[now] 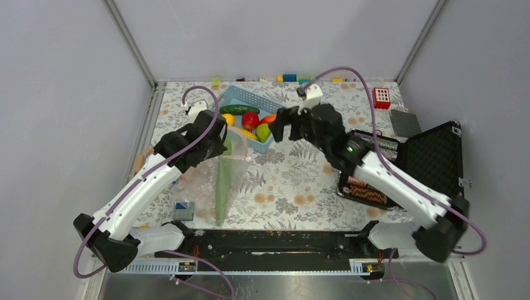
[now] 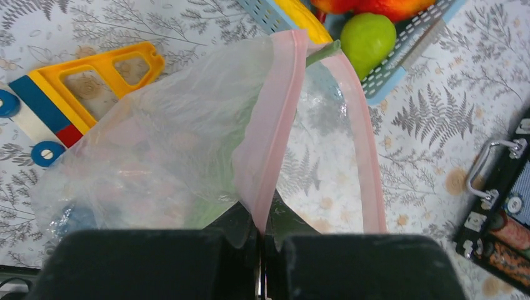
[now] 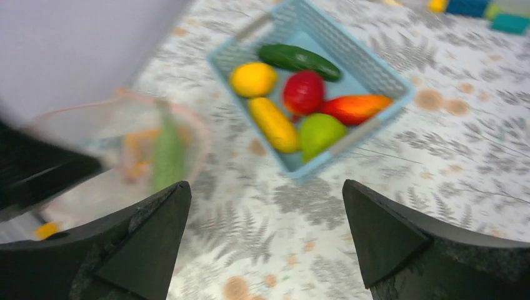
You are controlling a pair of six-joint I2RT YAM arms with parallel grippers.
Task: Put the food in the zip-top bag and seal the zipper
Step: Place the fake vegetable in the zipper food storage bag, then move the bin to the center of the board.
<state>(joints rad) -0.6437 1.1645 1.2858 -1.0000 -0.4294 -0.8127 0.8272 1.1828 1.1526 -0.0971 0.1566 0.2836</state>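
The clear zip-top bag [image 1: 206,181] is held up with its mouth open, and a long green pod [image 1: 223,181] lies inside it. My left gripper [image 2: 262,234] is shut on the pink zipper [image 2: 275,125] at one side of the mouth. Just right of the bag, my right gripper [image 3: 265,194] hangs open and empty in front of the blue basket [image 3: 387,81]. In the basket lie the rest of the food: a cucumber [image 3: 299,57], a lemon [image 3: 252,79], a red apple [image 3: 304,92], a banana [image 3: 274,125], a green fruit [image 3: 320,132] and a red-orange fruit [image 3: 356,107].
An open black case [image 1: 431,156] stands at the right under my right arm. A red block [image 1: 381,97] and a grey plate [image 1: 405,122] lie at the back right. Coloured blocks [image 1: 289,78] line the far edge. A yellow-and-blue toy [image 2: 81,81] lies left of the bag.
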